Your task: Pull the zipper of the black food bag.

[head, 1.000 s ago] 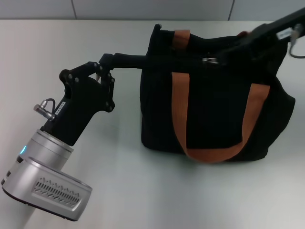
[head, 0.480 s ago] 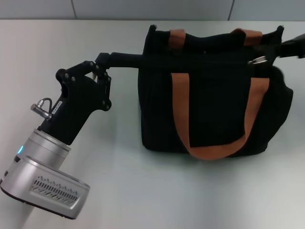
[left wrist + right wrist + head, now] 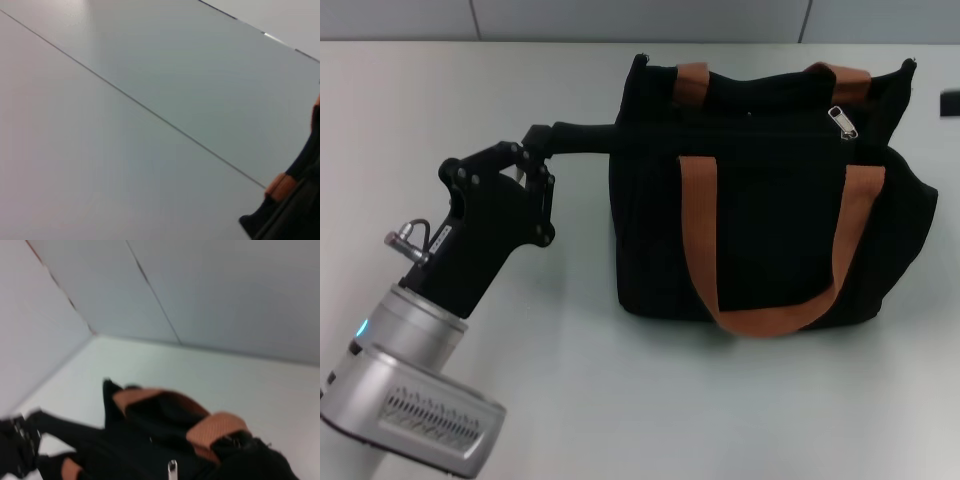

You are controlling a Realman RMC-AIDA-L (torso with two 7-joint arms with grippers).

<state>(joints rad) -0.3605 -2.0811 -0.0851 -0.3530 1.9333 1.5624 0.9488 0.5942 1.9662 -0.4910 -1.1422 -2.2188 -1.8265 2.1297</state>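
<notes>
The black food bag [image 3: 760, 210] stands on the table, with two orange-brown straps [image 3: 760, 320]. Its silver zipper pull [image 3: 842, 122] lies free on the zip line near the bag's right end. My left gripper [image 3: 548, 142] is at the bag's left end, shut on a black fabric tab of the bag, held taut. Only a black bit of my right gripper [image 3: 950, 103] shows at the right edge, apart from the bag. In the right wrist view the bag [image 3: 150, 445] and zipper pull [image 3: 172, 467] show from above. A corner of the bag [image 3: 295, 210] shows in the left wrist view.
The grey table [image 3: 650, 400] extends in front of the bag and to its left. A wall [image 3: 620, 18] runs along the table's far edge behind the bag. My left arm's silver wrist [image 3: 410, 390] takes up the near left.
My right gripper drew the zipper pull from the bag's middle to its right end, let it go and moved off to the right. The bag's top straightened.
</notes>
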